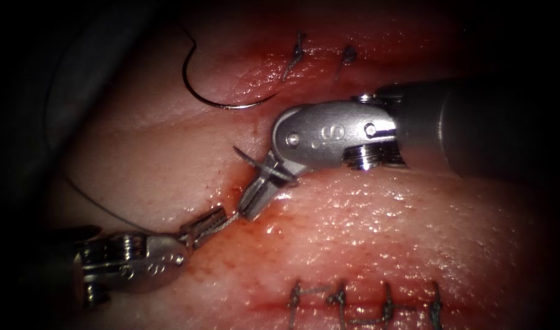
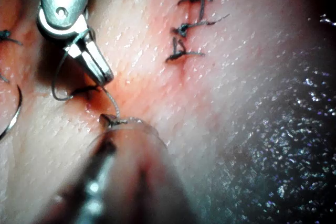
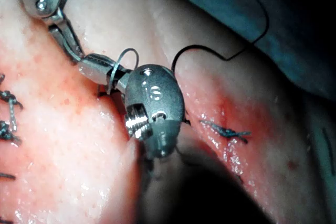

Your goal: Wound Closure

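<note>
The curved needle (image 1: 222, 101) is lying free on the tissue (image 1: 384, 226), left of the cut. The left tool (image 1: 222, 215) is pinching the thread (image 1: 230, 219); the right tool (image 1: 255, 198), jaws pressed together, is carrying a thread loop, apparently for knotting.

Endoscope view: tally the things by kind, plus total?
Tools: 2, left tool and right tool, each shut on the thread
Thread: 1
Needle: 1, held by neither, lying on the tissue, not in it
Stitches: 6
Total: 10
</note>
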`<state>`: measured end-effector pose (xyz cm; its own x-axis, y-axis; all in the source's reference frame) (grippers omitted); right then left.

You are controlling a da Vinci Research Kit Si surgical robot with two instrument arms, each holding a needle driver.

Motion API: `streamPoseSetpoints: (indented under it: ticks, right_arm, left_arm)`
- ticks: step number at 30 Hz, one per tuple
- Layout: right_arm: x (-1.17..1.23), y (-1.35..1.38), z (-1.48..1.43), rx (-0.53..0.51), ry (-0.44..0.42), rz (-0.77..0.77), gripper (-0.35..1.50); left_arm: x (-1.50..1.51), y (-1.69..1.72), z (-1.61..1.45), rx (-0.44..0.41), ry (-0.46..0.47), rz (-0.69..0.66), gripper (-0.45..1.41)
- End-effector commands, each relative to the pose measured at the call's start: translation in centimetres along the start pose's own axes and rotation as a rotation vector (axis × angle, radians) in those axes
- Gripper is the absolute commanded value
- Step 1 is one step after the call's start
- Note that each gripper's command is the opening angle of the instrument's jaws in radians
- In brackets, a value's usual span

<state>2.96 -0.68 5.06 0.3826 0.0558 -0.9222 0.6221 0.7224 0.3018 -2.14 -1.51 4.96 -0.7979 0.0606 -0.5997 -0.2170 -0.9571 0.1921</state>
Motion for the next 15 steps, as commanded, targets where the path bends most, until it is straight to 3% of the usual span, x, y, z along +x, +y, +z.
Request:
streamPoseSetpoints:
  ticks: [1,15]
  right_arm:
    - [-0.03,0.09,0.03,-0.010,0.000,0.002,-0.35]
    - [-0.28,0.35,-0.11,-0.080,-0.010,0.036,-0.35]
  left_arm:
    - [0.01,0.07,0.03,-0.003,0.000,0.001,-0.45]
    - [0.08,0.41,-0.40,-0.015,-0.007,0.011,-0.45]
